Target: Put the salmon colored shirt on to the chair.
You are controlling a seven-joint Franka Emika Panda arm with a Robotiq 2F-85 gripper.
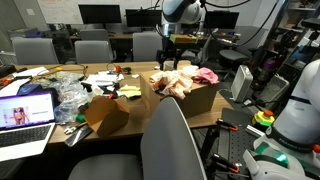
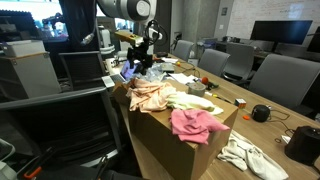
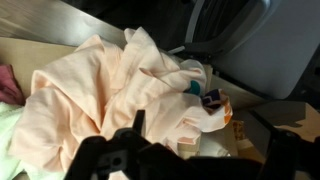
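Directly below the spread, empty pincer [image 1: 166, 58], salmon shirt [image 1: 174, 82] atop the cardboard box [image 1: 205, 101].

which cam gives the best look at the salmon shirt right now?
Wrist view: the salmon shirt fills most of the frame and its folds show clearly. In both exterior views it is only a small crumpled heap on top of the cardboard box, beside a pink garment.
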